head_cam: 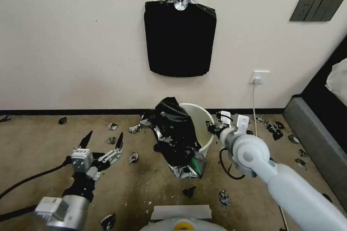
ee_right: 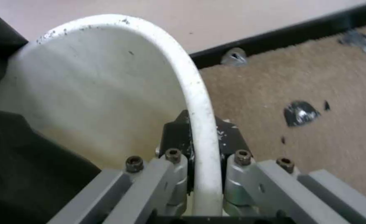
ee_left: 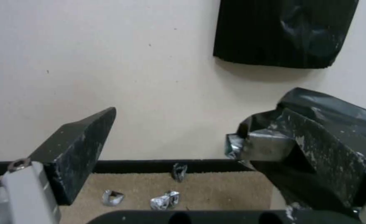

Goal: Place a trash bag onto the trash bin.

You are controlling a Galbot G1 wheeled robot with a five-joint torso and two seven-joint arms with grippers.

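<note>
Plastic, glossy black and crinkled with silvery glints: the trash bag (head_cam: 173,133) drapes over one side of the trash bin (head_cam: 200,122), a round white bucket on the floor. The right gripper (ee_right: 206,146) has its jaws clamped on the bin's rim. The left gripper (head_cam: 103,144), jaws spread and empty, hangs well apart from the bag.

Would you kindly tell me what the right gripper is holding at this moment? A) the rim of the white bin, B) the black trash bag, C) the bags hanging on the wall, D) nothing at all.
A: in the right wrist view the right gripper has its fingers shut on either side of the rim of the trash bin, while the trash bag drapes over the bin's other side, untouched by it.
</note>
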